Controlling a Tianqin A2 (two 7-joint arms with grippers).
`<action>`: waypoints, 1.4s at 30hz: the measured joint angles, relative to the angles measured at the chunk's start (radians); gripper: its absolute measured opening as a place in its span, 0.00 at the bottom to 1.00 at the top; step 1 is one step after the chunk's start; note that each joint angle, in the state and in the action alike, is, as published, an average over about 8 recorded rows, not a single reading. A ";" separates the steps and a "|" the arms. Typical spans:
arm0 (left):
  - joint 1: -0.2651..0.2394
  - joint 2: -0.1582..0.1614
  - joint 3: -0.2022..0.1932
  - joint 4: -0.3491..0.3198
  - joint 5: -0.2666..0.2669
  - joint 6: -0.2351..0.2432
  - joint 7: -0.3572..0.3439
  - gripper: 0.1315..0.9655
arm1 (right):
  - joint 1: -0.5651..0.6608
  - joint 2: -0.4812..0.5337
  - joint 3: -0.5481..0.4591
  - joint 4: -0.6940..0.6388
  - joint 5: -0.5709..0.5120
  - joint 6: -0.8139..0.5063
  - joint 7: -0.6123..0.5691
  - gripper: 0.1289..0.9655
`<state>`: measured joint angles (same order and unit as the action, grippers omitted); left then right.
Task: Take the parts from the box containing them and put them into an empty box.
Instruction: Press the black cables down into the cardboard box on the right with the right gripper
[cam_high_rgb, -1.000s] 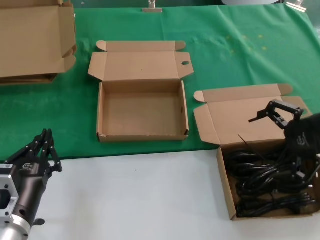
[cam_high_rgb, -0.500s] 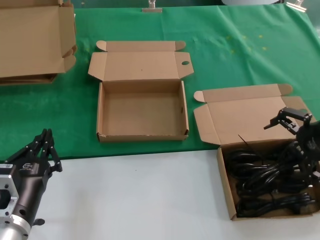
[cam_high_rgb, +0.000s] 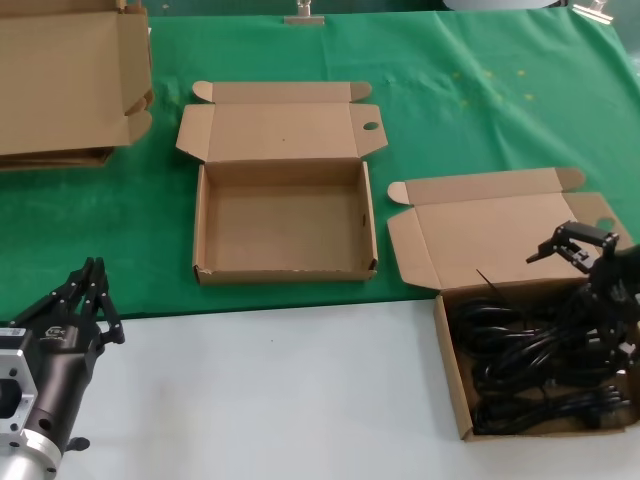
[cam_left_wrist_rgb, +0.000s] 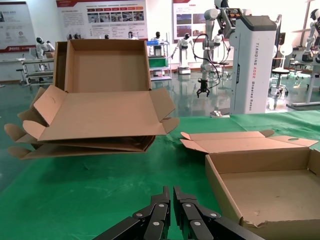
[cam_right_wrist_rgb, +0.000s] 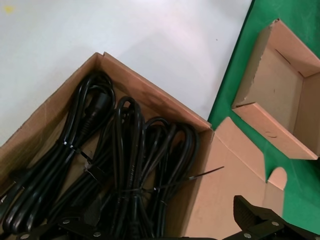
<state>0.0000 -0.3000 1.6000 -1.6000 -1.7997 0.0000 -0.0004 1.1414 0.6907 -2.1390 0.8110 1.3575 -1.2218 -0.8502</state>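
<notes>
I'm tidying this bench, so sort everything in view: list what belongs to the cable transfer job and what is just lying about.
Part of the job:
- the cable bundles
- the full box on the robot's right
- the empty box on the green cloth
- the right gripper, open above the full box
- the left gripper, shut, near the table's front edge

Lying about:
- the cardboard pile, far left

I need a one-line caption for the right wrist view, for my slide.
Right gripper open above black coiled cable bundles lying in the brown cardboard box.
</notes>
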 joint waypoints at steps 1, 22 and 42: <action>0.000 0.000 0.000 0.000 0.000 0.000 0.000 0.05 | -0.002 -0.001 0.000 -0.003 0.001 0.000 -0.002 0.97; 0.000 0.000 0.000 0.000 0.000 0.000 0.000 0.05 | -0.031 -0.004 0.007 -0.022 0.000 0.017 -0.008 0.68; 0.000 0.000 0.000 0.000 0.000 0.000 0.000 0.05 | -0.059 0.000 0.011 -0.037 0.003 0.025 -0.018 0.19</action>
<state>0.0000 -0.3000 1.6001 -1.6000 -1.7996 0.0000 -0.0005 1.0827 0.6907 -2.1278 0.7742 1.3603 -1.1967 -0.8677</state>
